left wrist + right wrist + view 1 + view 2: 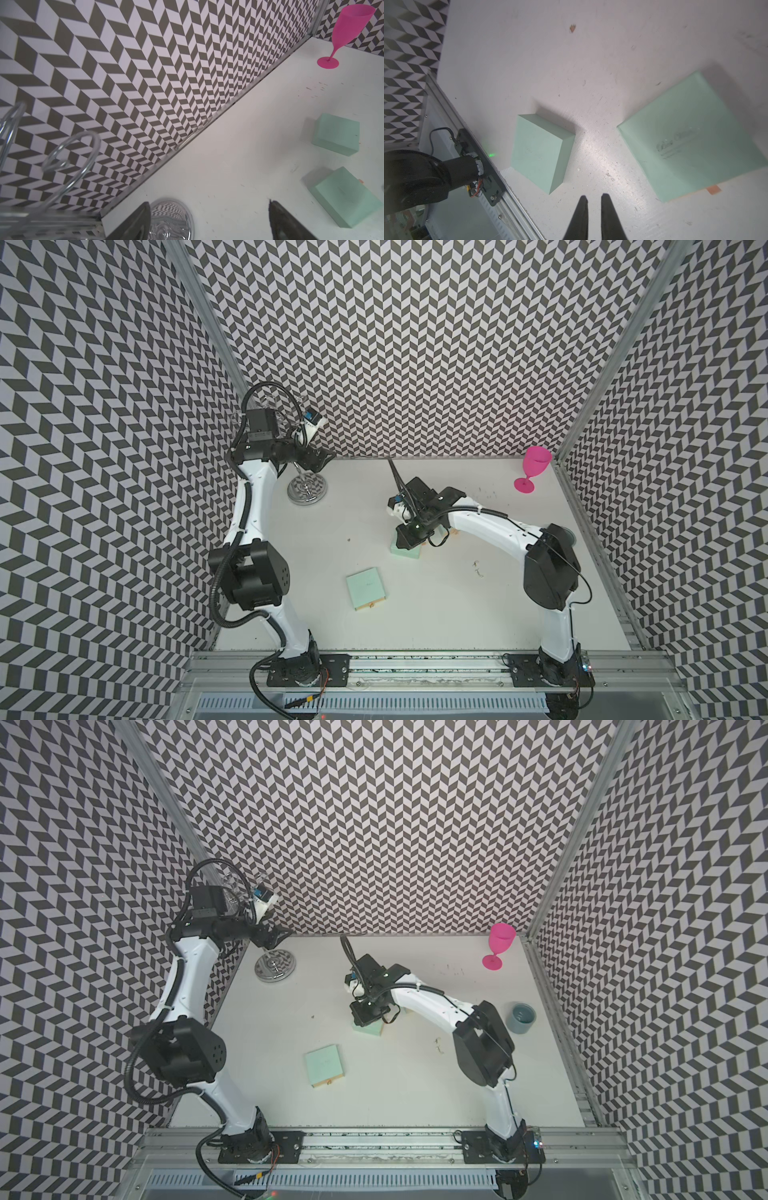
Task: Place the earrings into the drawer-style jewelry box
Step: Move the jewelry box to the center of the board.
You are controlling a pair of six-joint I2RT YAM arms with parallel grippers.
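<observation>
Top views: stereo pair, high over front rail [415, 657], tilted down twd back wall [415, 344]; whole table [457, 614]. L wrist: low at back-left, faces across to glass [351, 27]. R wrist: close over table, faces rail. Wrists share 2 boxes [335, 134].

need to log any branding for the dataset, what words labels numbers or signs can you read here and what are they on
Script logo on the lid of the mint box with the brown tab: cursive lettering over thin lines, too blurred to read.
Faint marks on the mint box nearer the front rail: too small to read.
No other words, numbers or signs can be read in any view.
</observation>
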